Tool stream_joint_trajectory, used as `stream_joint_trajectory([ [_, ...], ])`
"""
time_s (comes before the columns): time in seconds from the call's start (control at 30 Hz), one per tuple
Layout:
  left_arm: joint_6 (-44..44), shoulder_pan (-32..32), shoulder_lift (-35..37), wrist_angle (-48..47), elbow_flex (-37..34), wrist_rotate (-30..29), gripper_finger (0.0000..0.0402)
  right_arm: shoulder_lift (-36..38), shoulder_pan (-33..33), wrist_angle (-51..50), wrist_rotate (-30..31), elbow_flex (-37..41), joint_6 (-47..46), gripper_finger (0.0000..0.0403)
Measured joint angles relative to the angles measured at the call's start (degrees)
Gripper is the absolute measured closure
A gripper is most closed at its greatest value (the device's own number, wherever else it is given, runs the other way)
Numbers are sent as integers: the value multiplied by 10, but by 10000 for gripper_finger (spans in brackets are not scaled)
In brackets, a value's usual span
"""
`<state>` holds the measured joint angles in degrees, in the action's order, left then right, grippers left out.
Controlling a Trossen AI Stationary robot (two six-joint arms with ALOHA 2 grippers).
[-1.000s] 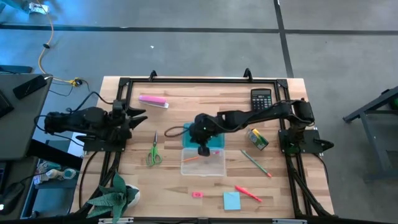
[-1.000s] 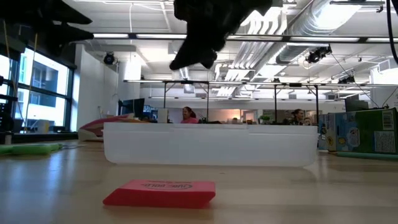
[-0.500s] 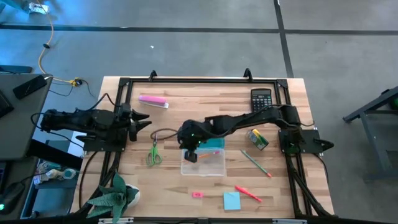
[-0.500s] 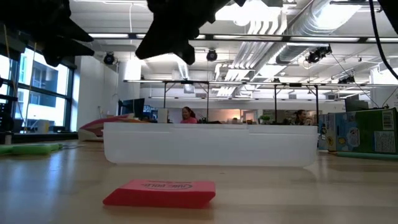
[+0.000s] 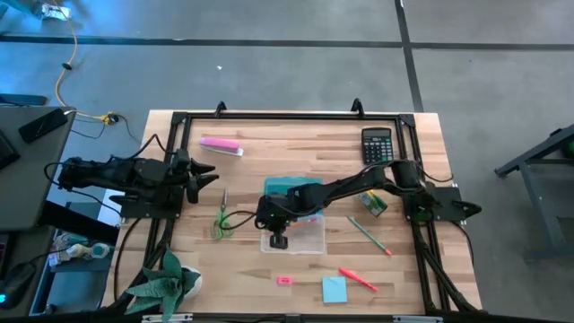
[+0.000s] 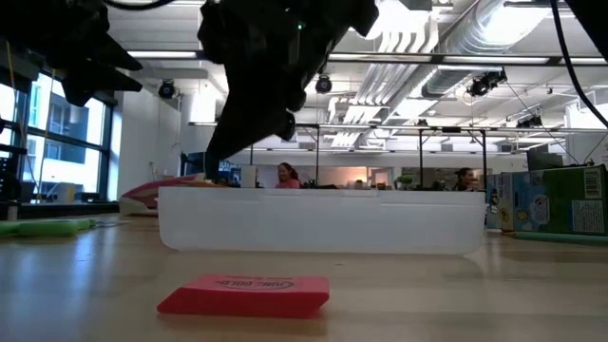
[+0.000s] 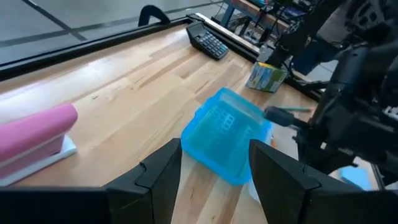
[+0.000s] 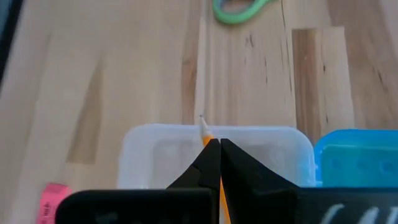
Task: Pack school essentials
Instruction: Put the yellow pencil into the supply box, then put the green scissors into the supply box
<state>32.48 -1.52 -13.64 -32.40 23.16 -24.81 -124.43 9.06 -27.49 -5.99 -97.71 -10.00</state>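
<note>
Your right gripper [image 5: 279, 240] hangs over the clear tray [image 5: 309, 240] at mid-tabletop, fingers pressed together, empty, above the orange pencil [image 8: 206, 134], whose tip points over the tray's far wall toward the green-handled scissors [image 5: 221, 223]. Your left gripper [image 5: 208, 173] waits well away from the tray, beside the tabletop's [image 5: 269, 144] edge, fingers apart and empty. Around the tray you see a blue lid [image 5: 289, 187] touching it, and apart from it the green pencil [image 5: 369, 235], red pen [image 5: 357, 279], light-blue sticky pad [image 5: 334, 290] and pink eraser [image 5: 284, 281].
</note>
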Motion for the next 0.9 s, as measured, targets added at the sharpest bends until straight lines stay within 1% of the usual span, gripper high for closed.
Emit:
stream_joint_trajectory([
  [0.3,1,0,0,0,0,-2,227,-16,0,-11,12,0,0,403],
  [0.47,-1,0,0,0,0,-3,227,-20,0,-18,-11,0,0,403],
  [0.63,-1,0,0,-9,0,-2,227,-19,1,-39,-14,0,1,403],
  [0.77,-1,0,0,-15,0,-2,227,-18,4,-52,-33,0,0,403],
  [0.9,-1,0,0,-15,0,-2,227,-18,15,-60,-38,0,12,403],
])
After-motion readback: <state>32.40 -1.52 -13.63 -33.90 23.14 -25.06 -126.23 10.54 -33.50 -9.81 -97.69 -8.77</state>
